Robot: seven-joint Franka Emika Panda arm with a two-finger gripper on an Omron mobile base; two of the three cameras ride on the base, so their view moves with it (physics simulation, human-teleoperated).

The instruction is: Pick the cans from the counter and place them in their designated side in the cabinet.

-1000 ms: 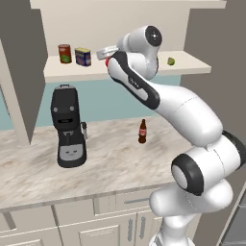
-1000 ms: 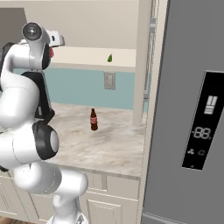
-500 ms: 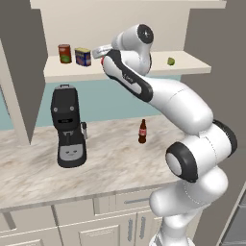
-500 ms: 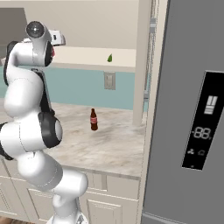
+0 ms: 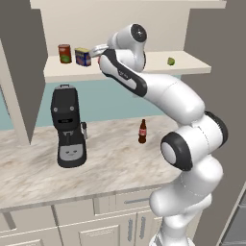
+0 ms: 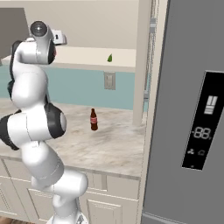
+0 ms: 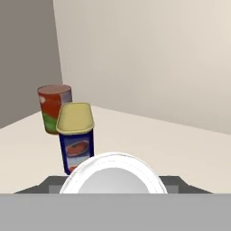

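My gripper [image 5: 98, 52] reaches into the cabinet, over its shelf board [image 5: 192, 63], and is shut on the red can [image 5: 100, 59]. In the hand view that can's round white top [image 7: 113, 173] sits between the dark fingers [image 7: 48, 183]. The blue can with the yellow top [image 7: 76, 135] stands upright on the shelf just beyond and left of it, also seen from the base [image 5: 82, 56]. I cannot tell whether the held can touches the shelf. The counter [image 5: 29, 168] lies below.
A dark red can with a green mark [image 7: 54, 108] stands behind the blue one near the grey side panel [image 7: 22, 58]. A small green fruit [image 5: 170, 61] lies on the shelf's right end. A black coffee machine [image 5: 68, 127] and a brown bottle [image 5: 142, 131] stand on the counter. A fridge [image 6: 192, 109] is at the right.
The arm's upper links have swung round and its elbow now stands higher. The hand has stayed at the shelf beside the blue can, still holding the red can.
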